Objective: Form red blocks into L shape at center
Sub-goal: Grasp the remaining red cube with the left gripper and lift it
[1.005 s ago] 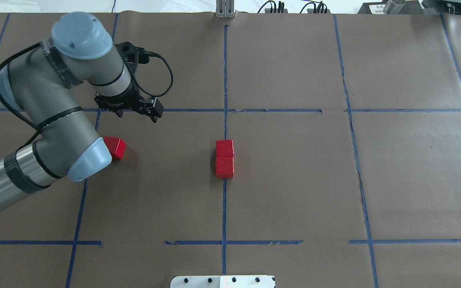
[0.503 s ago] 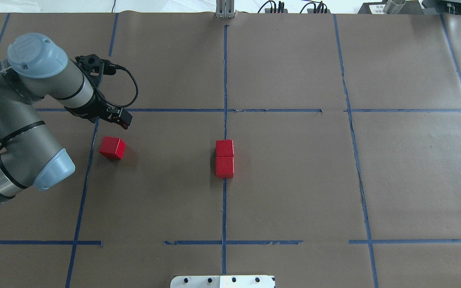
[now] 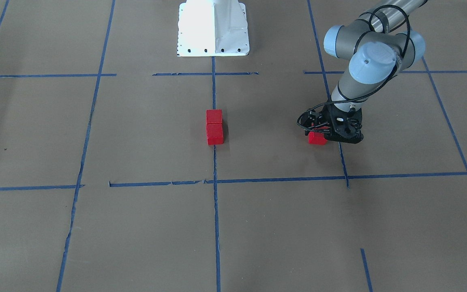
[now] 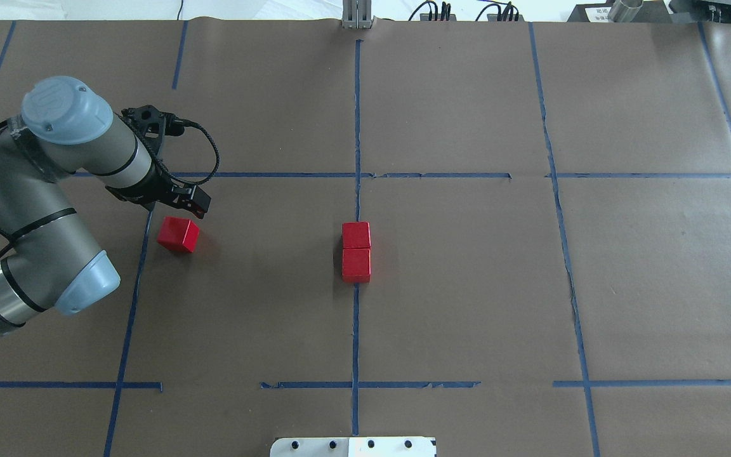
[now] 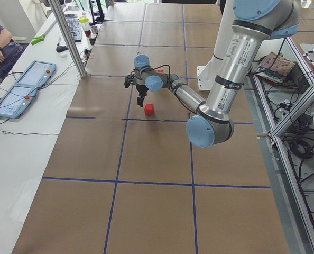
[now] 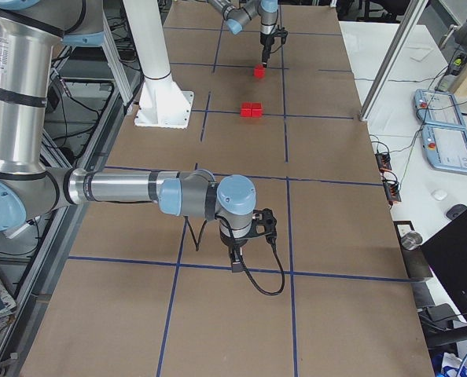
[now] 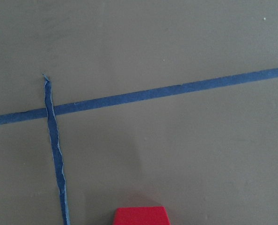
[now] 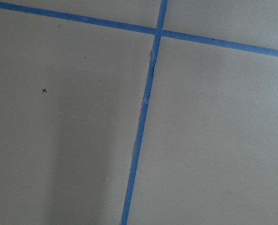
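Leftward and back toward the robot the left jaws have travelled over the last second. They now hang just beyond the lone red block (image 4: pixel 178 234), which sits skewed to the grid on the surface, just inside the left border of the centre square (image 4: pixel 467 285). Those jaws are wide open; the block sits free of them. From them it lies slightly nearer the robot, showing only at the left wrist view's lower edge. The other two red blocks (image 4: pixel 356 236) touch end to end on the blue tape line (image 4: pixel 355 330). We judge the left arm (image 4: pixel 54 190) far nearer; the right jaws are well away, and we cannot tell whether they are parted or closed.
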